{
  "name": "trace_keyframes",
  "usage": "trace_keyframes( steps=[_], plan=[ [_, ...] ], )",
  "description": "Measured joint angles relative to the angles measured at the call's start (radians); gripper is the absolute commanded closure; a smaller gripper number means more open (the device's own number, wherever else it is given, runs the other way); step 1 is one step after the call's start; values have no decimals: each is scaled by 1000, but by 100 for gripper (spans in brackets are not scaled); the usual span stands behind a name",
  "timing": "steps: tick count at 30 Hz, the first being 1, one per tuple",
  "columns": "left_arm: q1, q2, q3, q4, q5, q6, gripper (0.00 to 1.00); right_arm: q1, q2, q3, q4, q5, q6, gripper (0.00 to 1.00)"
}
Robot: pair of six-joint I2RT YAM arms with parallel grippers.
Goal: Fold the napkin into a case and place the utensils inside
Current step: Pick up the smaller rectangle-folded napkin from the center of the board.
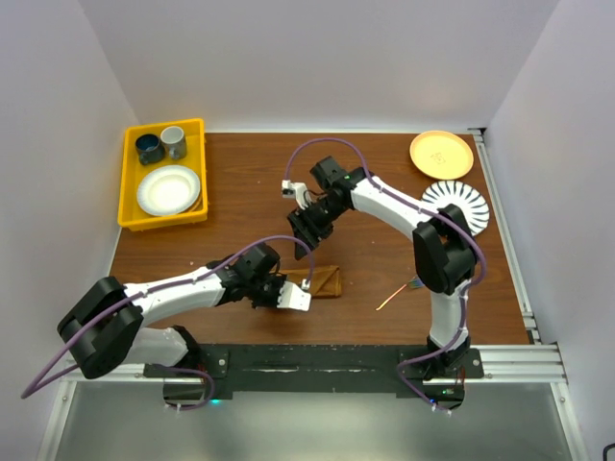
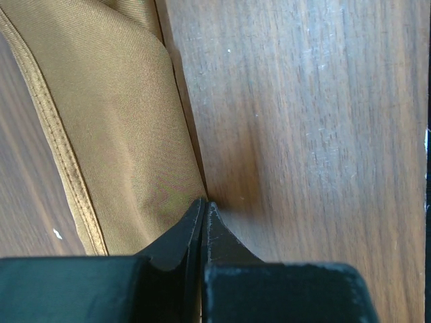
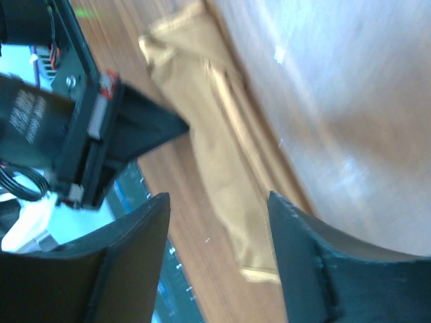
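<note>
The rust-brown napkin lies folded into a narrow case (image 1: pixel 327 280) near the table's front middle; it also shows in the left wrist view (image 2: pixel 114 121) and the right wrist view (image 3: pixel 215 155). My left gripper (image 1: pixel 304 291) is shut, and its tips (image 2: pixel 204 203) touch the case's long edge; I cannot tell whether any cloth is pinched. My right gripper (image 1: pixel 306 232) is open and empty, hovering above the table behind the case, which shows between its fingers (image 3: pixel 219 196). The utensils (image 1: pixel 399 293) lie on the table to the right of the case, thin copper and green pieces partly under the right arm.
A yellow bin (image 1: pixel 130 187) at the back left holds two cups and a white plate. An orange plate (image 1: pixel 441 154) and a white fluted plate (image 1: pixel 461 202) sit at the back right. The black base rail (image 1: pixel 317 365) runs along the near edge.
</note>
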Motion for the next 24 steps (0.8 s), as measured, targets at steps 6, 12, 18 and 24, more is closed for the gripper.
trace_keyframes(
  steps=[6, 12, 18, 24],
  plan=[
    [0, 0, 0, -5, 7, 0, 97, 29, 154, 156, -57, 29, -87, 25],
    [0, 0, 0, -5, 8, 1, 97, 66, 264, 169, -124, 35, -145, 32],
    [0, 0, -5, -4, 10, 14, 97, 79, 267, 168, -132, 47, -195, 46],
    [0, 0, -5, -1, 10, 14, 97, 77, 284, 166, -144, 24, -229, 64]
  ],
)
